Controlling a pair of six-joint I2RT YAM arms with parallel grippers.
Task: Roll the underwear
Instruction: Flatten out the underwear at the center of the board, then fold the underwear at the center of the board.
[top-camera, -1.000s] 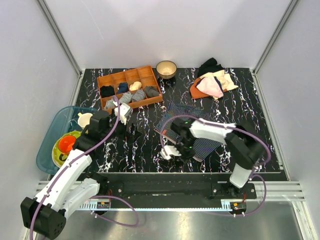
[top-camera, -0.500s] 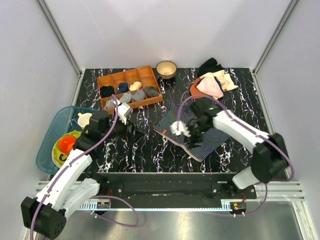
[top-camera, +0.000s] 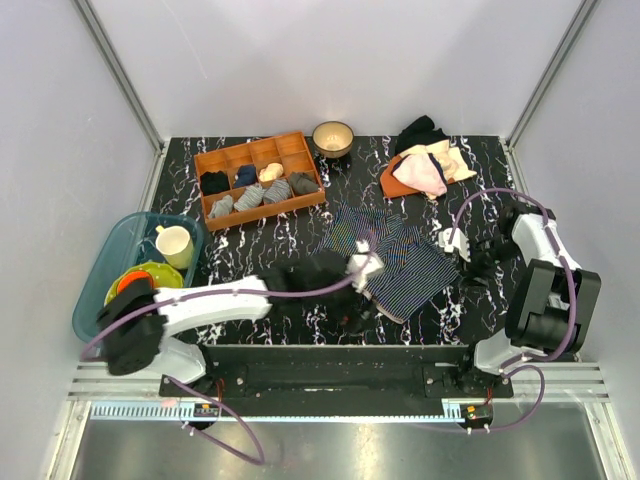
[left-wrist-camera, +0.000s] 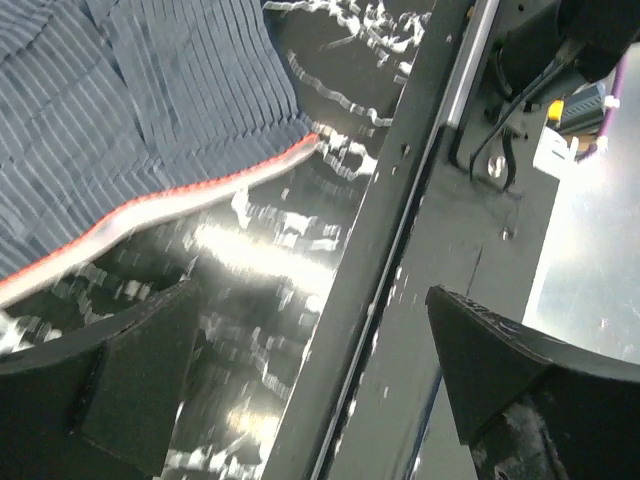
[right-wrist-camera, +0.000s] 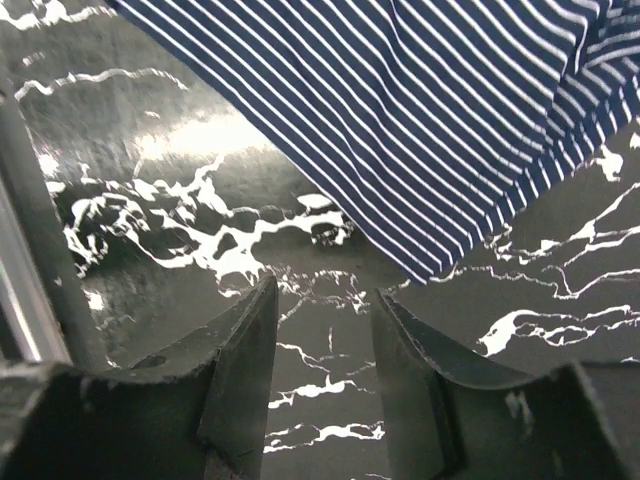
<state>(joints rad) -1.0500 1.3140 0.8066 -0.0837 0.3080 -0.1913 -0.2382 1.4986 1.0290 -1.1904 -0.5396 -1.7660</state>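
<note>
My left tool (left-wrist-camera: 310, 300): jaws spread wide, holding nothing, low over the black white-veined marble desk (top-camera: 285, 235), just off the reddish-pink hem of the dark navy pinstriped cloth boxer shorts (top-camera: 400, 262). My left arm reaches across to mid-desk. My right tool (right-wrist-camera: 322, 300): narrow gap, empty, over bare desk beside the shorts' right corner, arm folded at the desk's right side. Shorts lie spread mid-desk, not rolled.

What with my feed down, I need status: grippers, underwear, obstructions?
Left gripper open, empty, by the underwear near edge. Right gripper open, empty, beside its right corner. Underwear flat, unrolled. Nothing lying on it.
</note>
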